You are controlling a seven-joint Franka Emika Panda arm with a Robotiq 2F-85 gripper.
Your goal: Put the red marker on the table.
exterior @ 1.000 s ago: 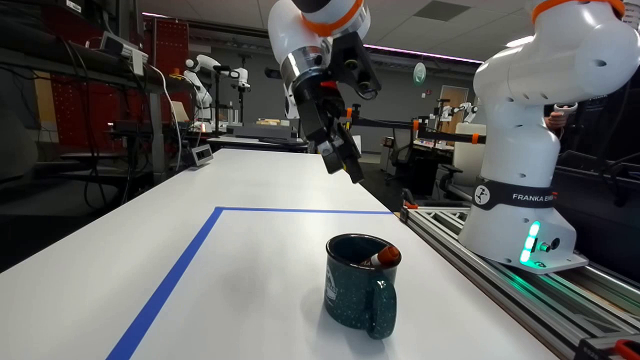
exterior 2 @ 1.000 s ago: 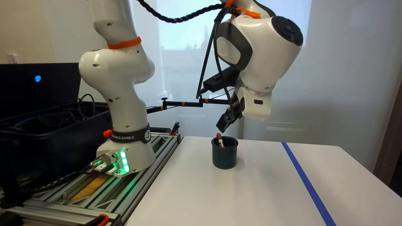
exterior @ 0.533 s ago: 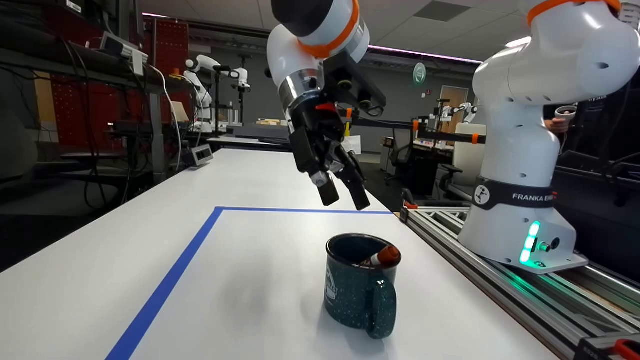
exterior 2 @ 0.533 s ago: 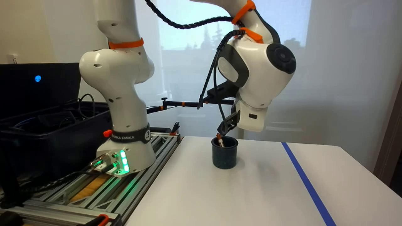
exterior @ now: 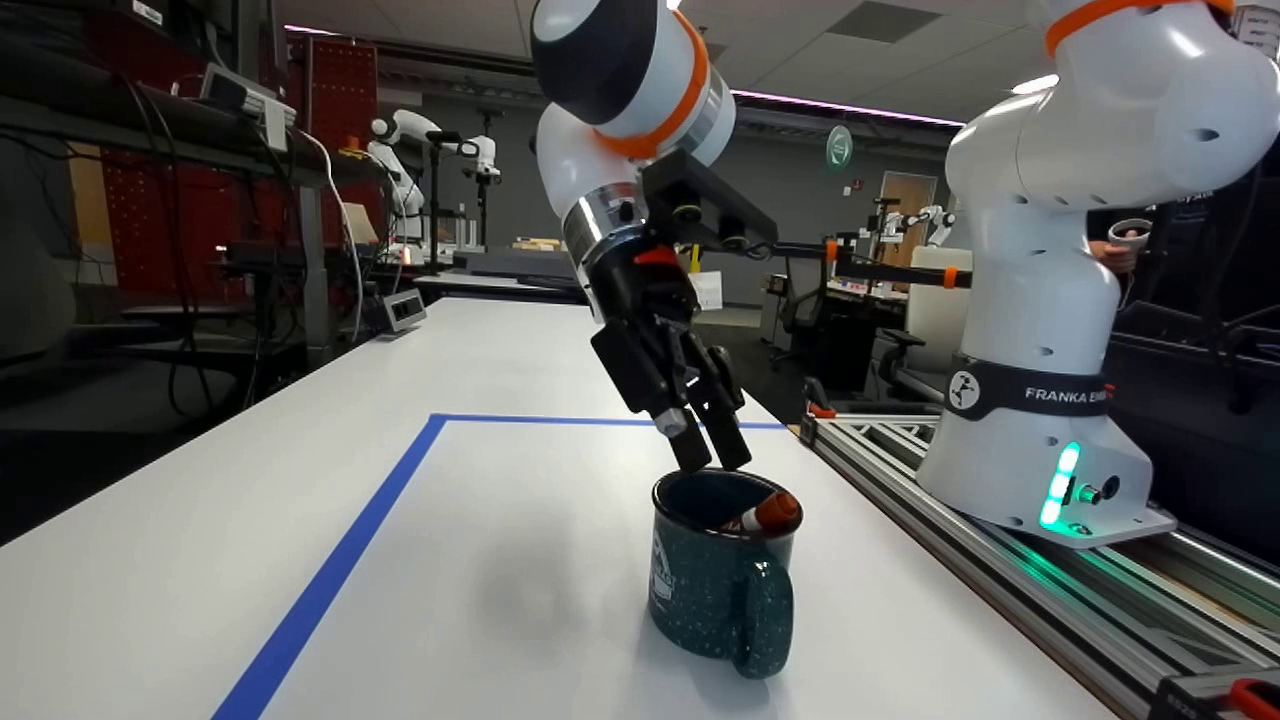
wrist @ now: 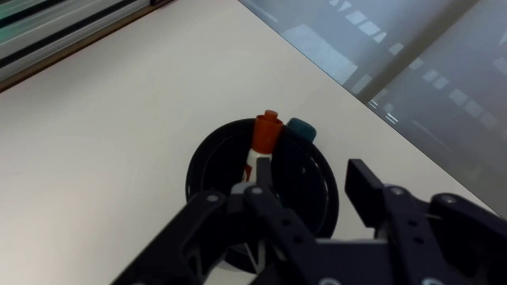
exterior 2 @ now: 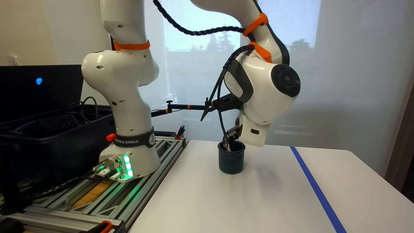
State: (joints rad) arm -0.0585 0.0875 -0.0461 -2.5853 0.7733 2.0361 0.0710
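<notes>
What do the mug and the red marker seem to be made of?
The mug could be enamelled metal or glazed ceramic: its dark teal surface is glossy, with pale speckles. The red marker is probably smooth plastic: its orange-red end is evenly coloured and has a neat, moulded-looking step.

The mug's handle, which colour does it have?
The handle is dark teal with pale specks, clearest in an exterior view.

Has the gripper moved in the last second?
Yes. In both exterior views, the gripper has come down toward the dark teal mug, which sits at the same spot on the table.
</notes>
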